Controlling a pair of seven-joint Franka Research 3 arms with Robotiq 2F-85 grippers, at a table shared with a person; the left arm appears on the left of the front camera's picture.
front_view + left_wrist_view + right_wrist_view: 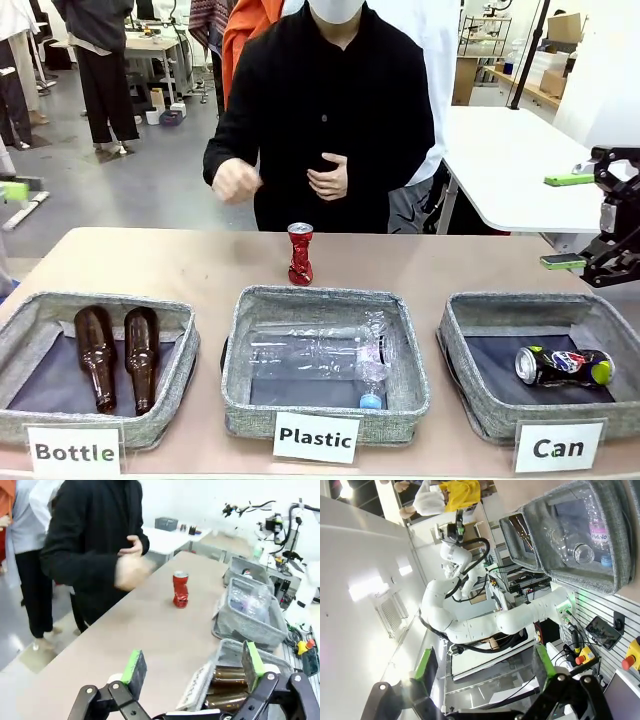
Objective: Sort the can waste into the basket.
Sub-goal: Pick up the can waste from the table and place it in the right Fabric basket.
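Crushed red can (300,255) stands upright; dented dark can (563,366) lies in woven basket (490,416).

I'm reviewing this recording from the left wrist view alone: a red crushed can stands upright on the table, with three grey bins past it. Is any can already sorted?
Observer: Yes. In the front view a crushed dark can lies in the Can basket, the bin farthest from your camera.
Operator: Where is the right tool?
Observer: The right tool hangs raised beyond that basket's far right corner.
Operator: Is it holding anything?
Observer: No. The right wrist view shows it open and empty.
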